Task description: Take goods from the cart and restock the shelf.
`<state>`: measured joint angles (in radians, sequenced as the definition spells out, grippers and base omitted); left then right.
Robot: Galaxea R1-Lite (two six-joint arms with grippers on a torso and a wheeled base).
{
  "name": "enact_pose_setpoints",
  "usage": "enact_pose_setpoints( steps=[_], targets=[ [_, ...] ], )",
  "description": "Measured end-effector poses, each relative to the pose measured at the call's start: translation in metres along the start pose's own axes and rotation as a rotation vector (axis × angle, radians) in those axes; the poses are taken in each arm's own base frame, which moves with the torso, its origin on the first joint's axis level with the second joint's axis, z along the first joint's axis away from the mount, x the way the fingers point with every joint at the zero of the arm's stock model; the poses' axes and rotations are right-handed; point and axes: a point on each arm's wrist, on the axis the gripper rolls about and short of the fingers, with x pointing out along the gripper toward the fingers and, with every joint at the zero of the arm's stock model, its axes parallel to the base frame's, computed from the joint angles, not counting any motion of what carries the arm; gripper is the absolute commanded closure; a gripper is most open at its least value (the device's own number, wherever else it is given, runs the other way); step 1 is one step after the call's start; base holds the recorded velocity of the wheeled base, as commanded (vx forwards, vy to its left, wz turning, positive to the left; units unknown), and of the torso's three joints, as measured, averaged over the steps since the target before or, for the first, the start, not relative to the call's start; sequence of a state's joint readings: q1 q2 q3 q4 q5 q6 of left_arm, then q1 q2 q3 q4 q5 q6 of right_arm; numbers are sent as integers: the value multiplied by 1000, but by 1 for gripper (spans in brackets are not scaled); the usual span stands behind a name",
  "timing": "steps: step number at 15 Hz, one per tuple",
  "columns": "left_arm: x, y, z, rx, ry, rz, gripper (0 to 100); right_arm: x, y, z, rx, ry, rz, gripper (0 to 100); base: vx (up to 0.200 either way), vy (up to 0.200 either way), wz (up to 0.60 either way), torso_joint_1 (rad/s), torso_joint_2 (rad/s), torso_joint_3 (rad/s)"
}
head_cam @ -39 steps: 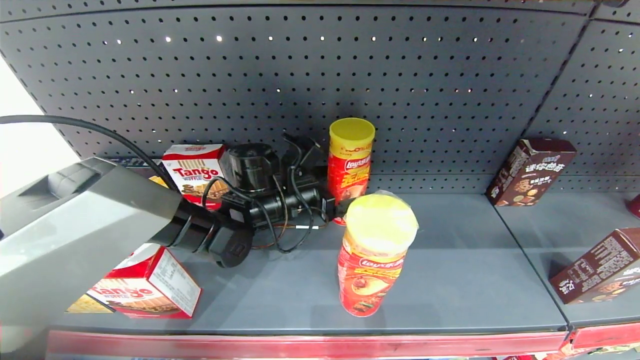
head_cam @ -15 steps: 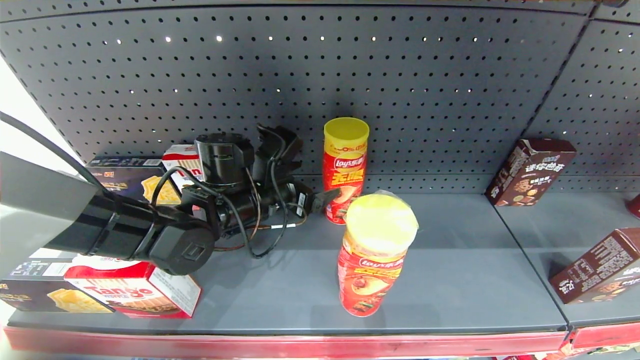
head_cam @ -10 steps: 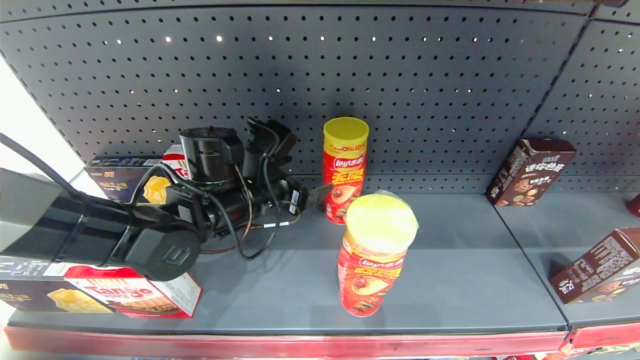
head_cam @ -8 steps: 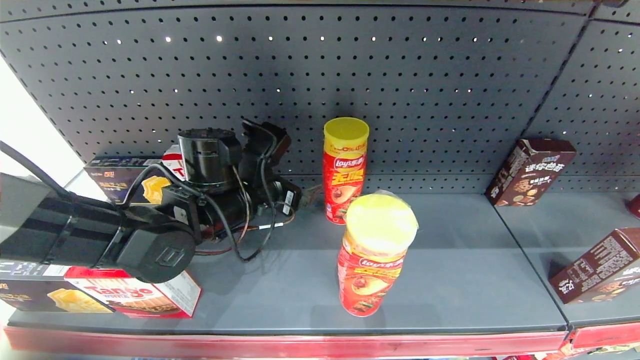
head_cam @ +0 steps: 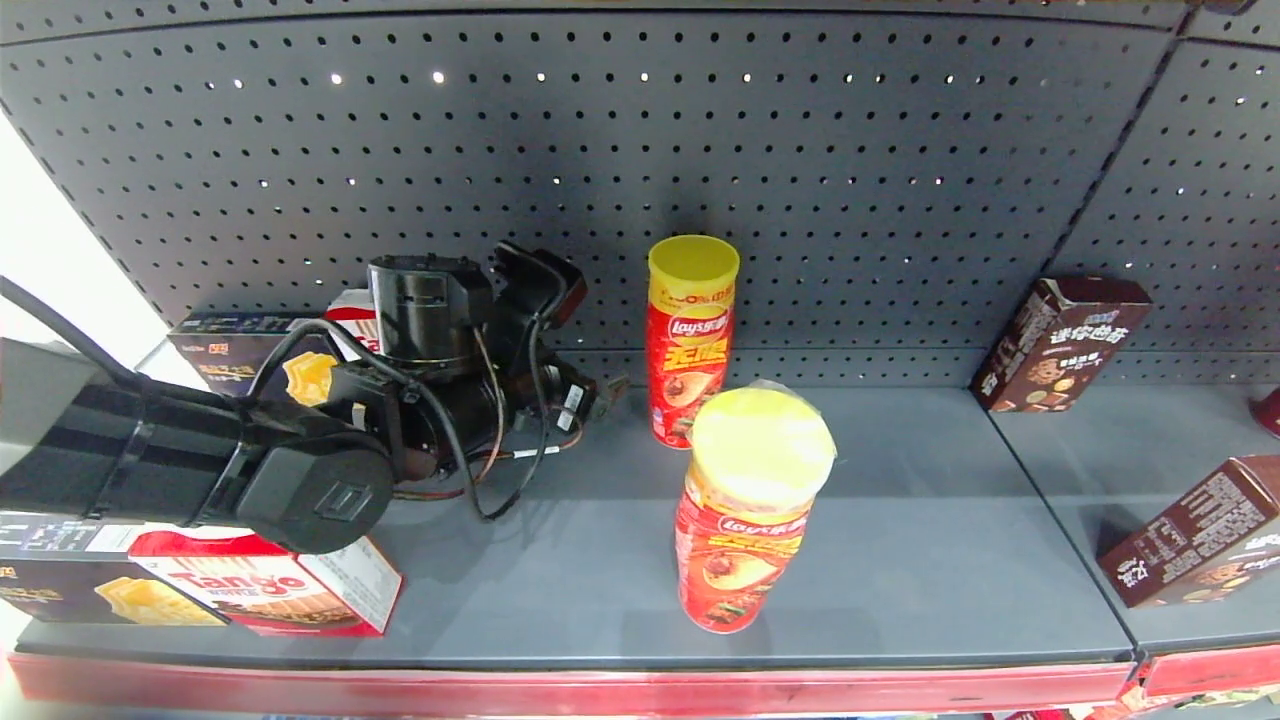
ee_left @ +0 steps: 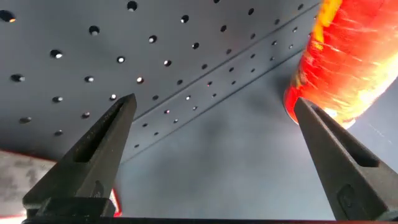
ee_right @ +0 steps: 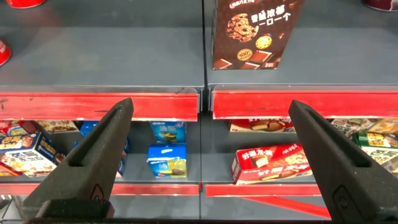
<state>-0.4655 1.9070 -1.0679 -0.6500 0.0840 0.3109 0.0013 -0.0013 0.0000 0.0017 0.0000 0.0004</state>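
Two red chip cans with yellow lids stand upright on the grey shelf (head_cam: 900, 560). One can (head_cam: 693, 340) is near the pegboard back wall and the other (head_cam: 750, 510) is closer to the front edge. My left gripper (head_cam: 610, 385) hovers low over the shelf just left of the back can, apart from it. In the left wrist view the left gripper (ee_left: 214, 102) is open and empty, with the back can (ee_left: 354, 56) beyond one fingertip. My right gripper (ee_right: 210, 104) is open and empty, facing lower shelves away from the cans.
Wafer boxes (head_cam: 270, 590) and dark boxes (head_cam: 240, 345) lie under and behind the left arm. Brown cookie boxes (head_cam: 1060, 345) (head_cam: 1195, 545) sit at the right. The right wrist view shows a cookie box (ee_right: 255, 31) and a lower shelf holding several boxes (ee_right: 270, 163).
My left gripper, which was at the back can, has drawn away to the left and turned. The back can stays standing by the wall. The front can has not moved.
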Motion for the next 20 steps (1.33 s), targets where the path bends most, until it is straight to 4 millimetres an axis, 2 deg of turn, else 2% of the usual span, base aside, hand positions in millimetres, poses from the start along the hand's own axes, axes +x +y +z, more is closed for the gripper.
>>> enact_pose_setpoints(
  steps=[5,12,17,20],
  targets=[
    [17,-9,-4,-5,5,-21,0,0,0,0,0,0,0,0,0,0,0,0,0,0],
    [25,-15,-9,-18,17,-37,0,0,0,0,0,0,0,0,0,0,0,0,0,0],
    [27,-18,-10,-28,21,-36,0,0,0,0,0,0,0,0,0,0,0,0,0,0],
    [17,-9,-1,-15,3,5,0,0,0,0,0,0,0,0,0,0,0,0,0,0]
  ],
)
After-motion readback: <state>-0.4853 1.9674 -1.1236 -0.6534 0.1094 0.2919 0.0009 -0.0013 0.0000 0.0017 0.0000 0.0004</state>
